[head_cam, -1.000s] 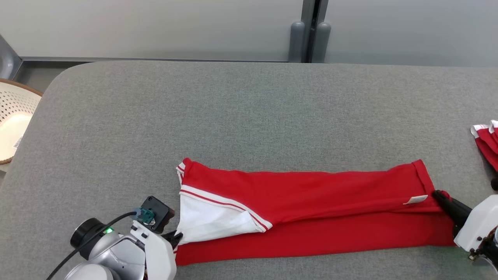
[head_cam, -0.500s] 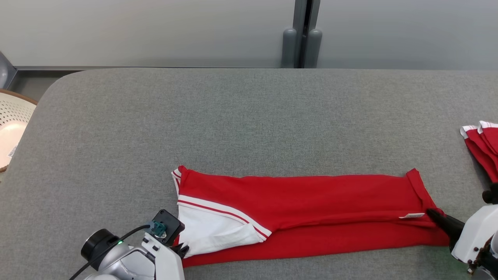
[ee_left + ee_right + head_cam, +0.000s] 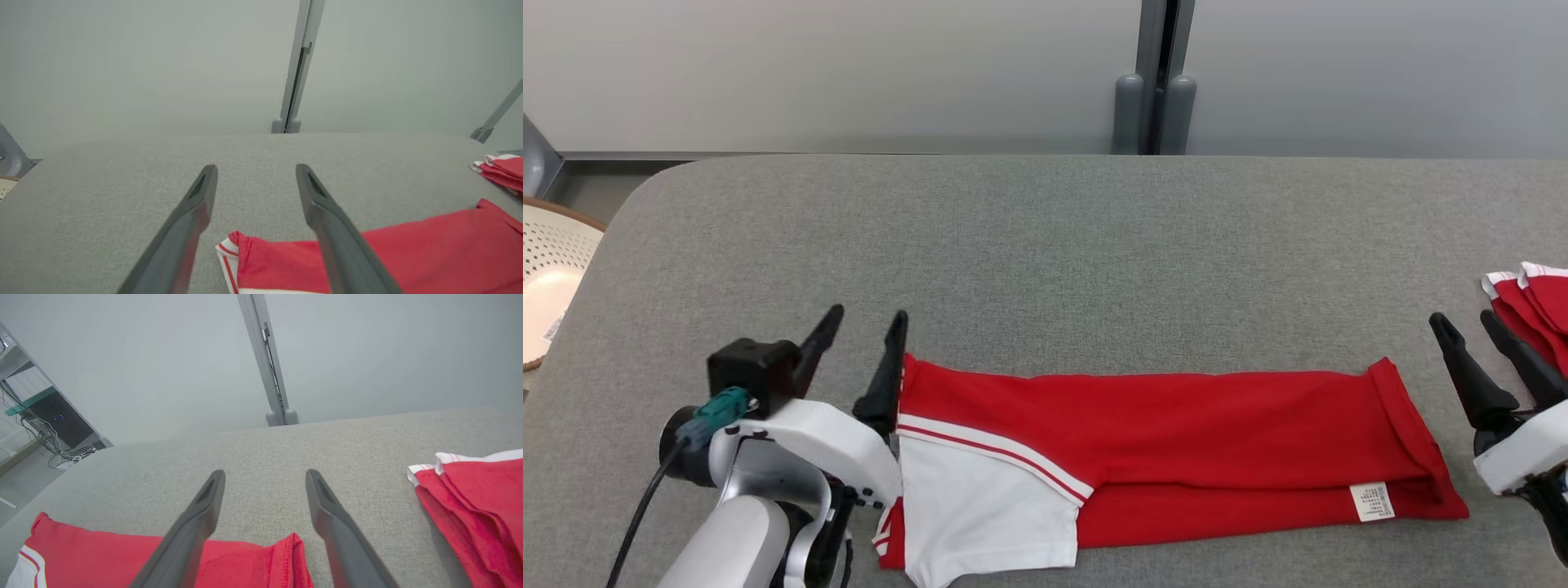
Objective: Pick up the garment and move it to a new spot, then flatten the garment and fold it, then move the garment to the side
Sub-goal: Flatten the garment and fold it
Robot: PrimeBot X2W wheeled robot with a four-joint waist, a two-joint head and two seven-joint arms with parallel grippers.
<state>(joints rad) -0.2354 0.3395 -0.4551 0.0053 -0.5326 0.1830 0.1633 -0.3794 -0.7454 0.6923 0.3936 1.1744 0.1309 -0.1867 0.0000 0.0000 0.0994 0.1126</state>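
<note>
The garment point(image 3: 1176, 449) is a red top with a white panel and white stripes, lying folded into a long strip near the front edge of the grey table point(image 3: 1045, 245). A white label shows near its right end. My left gripper point(image 3: 866, 314) stands open just above the strip's left end point(image 3: 265, 261), holding nothing. At the strip's right end point(image 3: 245, 559) my right gripper point(image 3: 1466, 318) is open too, its fingers raised clear of the cloth. In the wrist views each pair of fingers point(image 3: 196, 212) point(image 3: 204, 510) is spread with bare table between them.
A second folded red garment point(image 3: 1531, 306) lies at the table's right edge, also seen as a folded red garment point(image 3: 474, 506) in the right wrist view. A white perforated basket point(image 3: 547, 278) stands off the table's left side. A grey wall with a post point(image 3: 1156, 77) runs behind.
Both grippers have let go of the garment's ends, opened and lifted away. The folded strip now lies flat. The head camera has also shifted a little.
</note>
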